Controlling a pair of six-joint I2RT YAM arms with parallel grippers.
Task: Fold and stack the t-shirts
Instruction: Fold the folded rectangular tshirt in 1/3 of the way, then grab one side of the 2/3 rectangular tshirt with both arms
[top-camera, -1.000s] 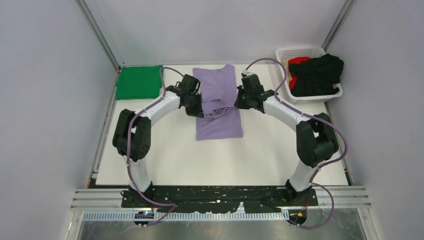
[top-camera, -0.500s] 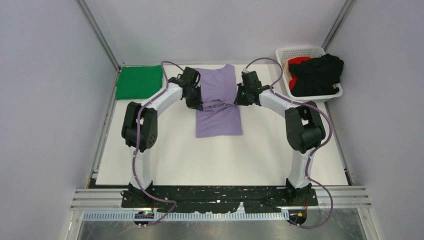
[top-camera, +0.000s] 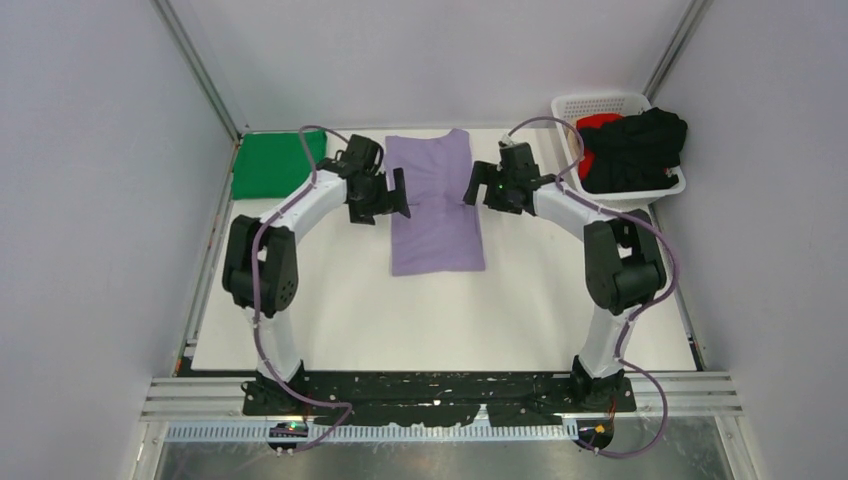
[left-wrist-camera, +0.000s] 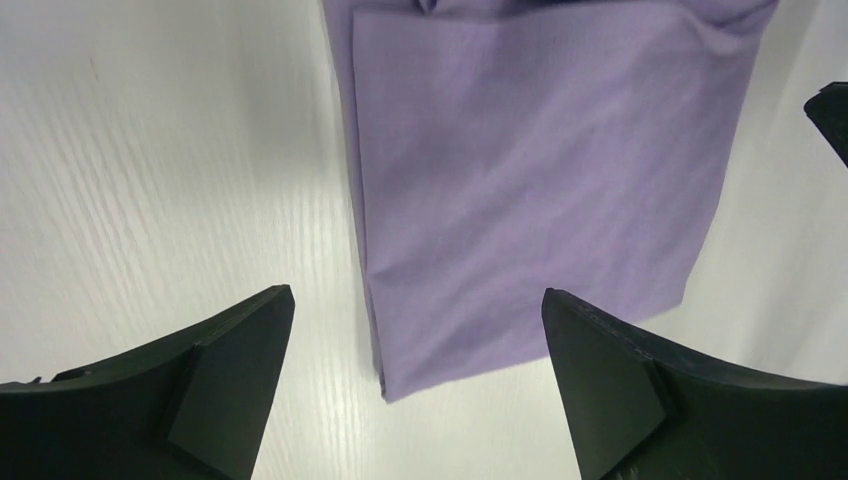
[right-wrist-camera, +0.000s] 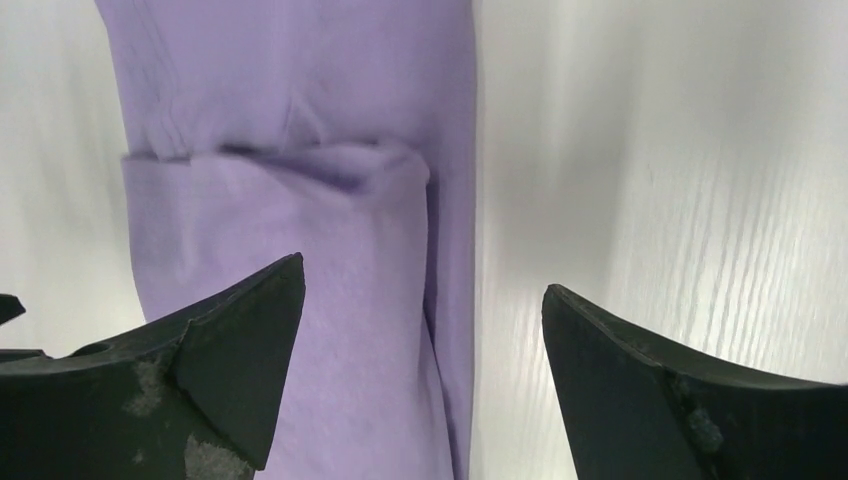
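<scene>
Left gripper (left-wrist-camera: 415, 292) and right gripper (right-wrist-camera: 422, 275), agape, flank lavender t-shirt (top-camera: 437, 215)

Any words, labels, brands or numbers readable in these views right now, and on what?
None can be read.
The lavender shirt, green shirt and white basket show no print, tag or label.

Your left arm (top-camera: 262, 262) and right arm (top-camera: 620, 270) match: white tubular links, bulky black joints, a mauve cable (top-camera: 257, 338) looped along each. Both rise from a black base plate (top-camera: 440, 396) at the tabletop's near edge. Left gripper (left-wrist-camera: 418, 295) and right gripper (right-wrist-camera: 422, 275) have black wedge fingers (right-wrist-camera: 230, 350), the right's scuffed.
</scene>
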